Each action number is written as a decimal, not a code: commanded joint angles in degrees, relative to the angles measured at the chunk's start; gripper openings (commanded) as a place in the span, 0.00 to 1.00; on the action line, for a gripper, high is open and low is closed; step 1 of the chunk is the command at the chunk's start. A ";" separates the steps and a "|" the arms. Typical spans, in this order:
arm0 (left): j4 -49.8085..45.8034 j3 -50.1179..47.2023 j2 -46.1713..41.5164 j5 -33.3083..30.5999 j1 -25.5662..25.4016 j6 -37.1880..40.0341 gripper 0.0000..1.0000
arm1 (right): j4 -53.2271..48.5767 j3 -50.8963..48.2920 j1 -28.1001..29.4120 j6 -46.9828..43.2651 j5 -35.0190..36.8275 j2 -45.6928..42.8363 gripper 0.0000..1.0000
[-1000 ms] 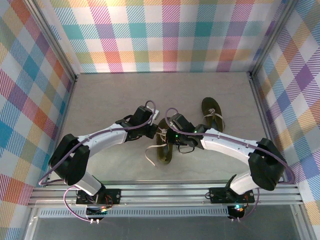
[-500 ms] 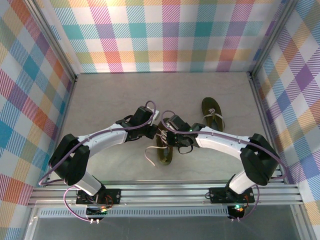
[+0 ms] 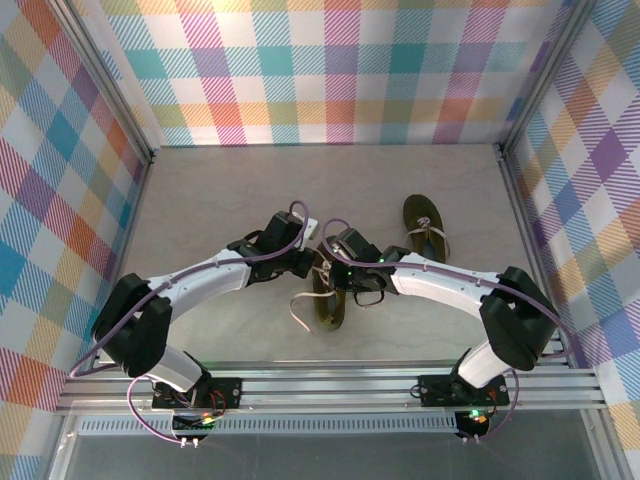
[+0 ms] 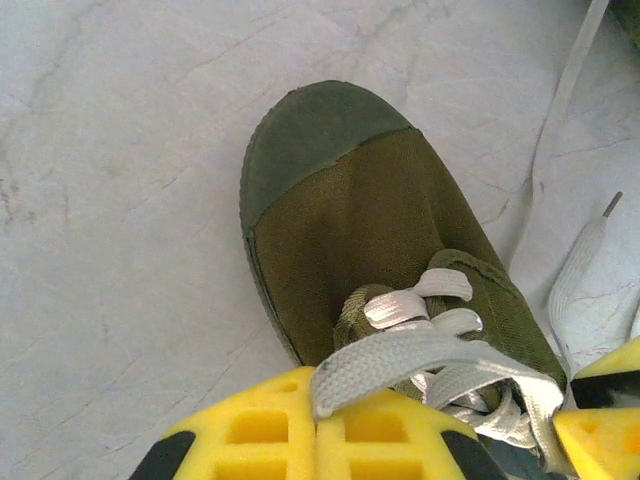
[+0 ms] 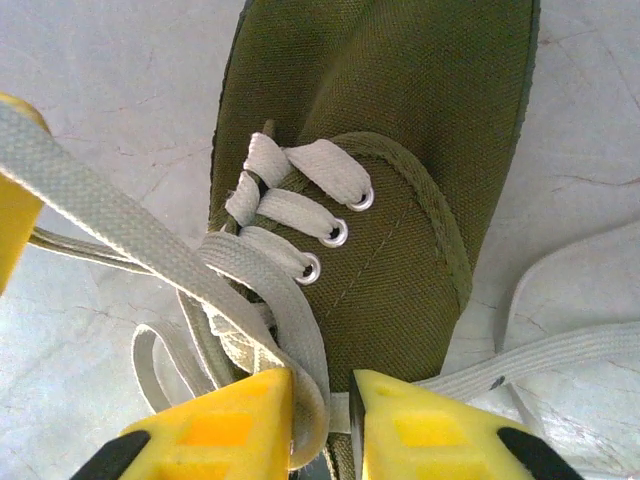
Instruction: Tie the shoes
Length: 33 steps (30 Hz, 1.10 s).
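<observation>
Two dark olive shoes lie on the table: one point(image 3: 329, 300) between my arms, the other point(image 3: 427, 228) to the right behind it. Both grippers meet over the near shoe's lacing. My left gripper point(image 3: 310, 262) is shut on a pale lace point(image 4: 420, 355), which is pinched between its yellow fingertips point(image 4: 318, 425) above the shoe point(image 4: 370, 220). My right gripper point(image 5: 322, 420) stands slightly open over the shoe's tongue point(image 5: 400, 150). A loop of lace point(image 5: 300, 330) lies in the gap against its left finger. The taut lace runs up to the left edge.
A loose lace end point(image 3: 298, 305) trails on the table left of the near shoe. More lace point(image 4: 575, 280) lies right of the shoe. Checked walls point(image 3: 320, 70) close in the back and both sides. A metal rail point(image 3: 330, 385) runs along the near edge.
My right gripper's jaws have parted a little, and they are still over the near shoe. The left gripper keeps its hold on the lace.
</observation>
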 commanded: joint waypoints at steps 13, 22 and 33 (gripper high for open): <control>-8.49 1.16 -1.09 -13.13 -4.51 0.65 0.00 | -5.08 0.47 0.12 -2.01 5.03 0.04 0.09; -7.81 0.85 -1.19 -11.80 -5.22 1.02 0.00 | -5.57 -2.82 -2.08 -3.86 8.86 -4.86 0.17; -8.57 1.47 -0.83 -12.07 -5.72 2.13 0.00 | -10.82 -4.33 -12.09 -17.91 5.57 -2.24 0.32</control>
